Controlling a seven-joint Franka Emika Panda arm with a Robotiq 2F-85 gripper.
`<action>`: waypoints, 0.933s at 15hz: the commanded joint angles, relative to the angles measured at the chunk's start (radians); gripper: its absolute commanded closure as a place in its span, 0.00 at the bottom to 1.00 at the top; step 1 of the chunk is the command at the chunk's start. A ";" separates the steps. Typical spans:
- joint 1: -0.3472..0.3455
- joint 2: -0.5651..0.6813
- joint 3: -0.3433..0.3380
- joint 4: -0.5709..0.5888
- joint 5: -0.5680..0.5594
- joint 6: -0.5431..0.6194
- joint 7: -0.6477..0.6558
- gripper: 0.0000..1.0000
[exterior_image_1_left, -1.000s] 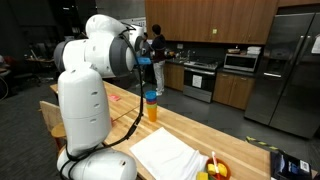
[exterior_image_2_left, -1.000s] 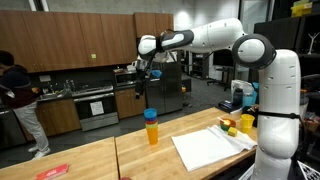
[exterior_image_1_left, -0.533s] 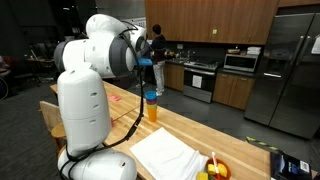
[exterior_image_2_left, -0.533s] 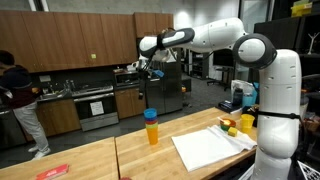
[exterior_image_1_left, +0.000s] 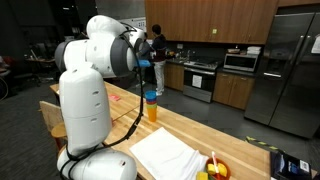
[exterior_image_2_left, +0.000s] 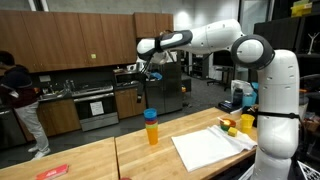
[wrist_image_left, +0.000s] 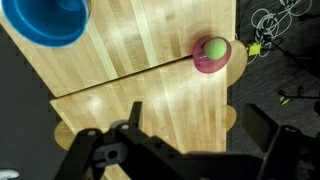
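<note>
Wrist view: gripper fingers are spread wide with nothing between them, looking straight down on the wooden surface. The orange cup is in the top-left corner of that picture. Only its blue top shows, clear of the fingers. Across the surface from the cup, near the edge, is a pink bowl with a green ball in it.

Delta vs a second ago: next to nothing. In an exterior view the gripper has shifted a touch at the wrist; the arm pose is otherwise the same. The cup has not moved and the jaws have stayed spread.

What the exterior views add:
- The cup stands upright on the surface, orange body with a blue top. The gripper hangs well above it, no contact.
- In both exterior views a white cloth lies flat on the robot's side of the cup, well apart from it.
- Beyond the cloth from the cup is a small pile of yellow and red items, too small to name.
- A person stands in the kitchen behind the cup, off the surface.
- Where the cup is seen past the robot's body, the arm covers most of the gripper and the jaws can't be read.

I can't pick out the bowl and ball in either exterior view. The cloth is outside the wrist picture.
</note>
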 joint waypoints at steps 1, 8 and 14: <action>0.030 0.062 0.028 0.049 -0.047 -0.022 0.004 0.00; 0.109 0.240 0.072 0.199 -0.160 -0.030 0.097 0.00; 0.223 0.440 0.086 0.392 -0.259 -0.018 0.271 0.00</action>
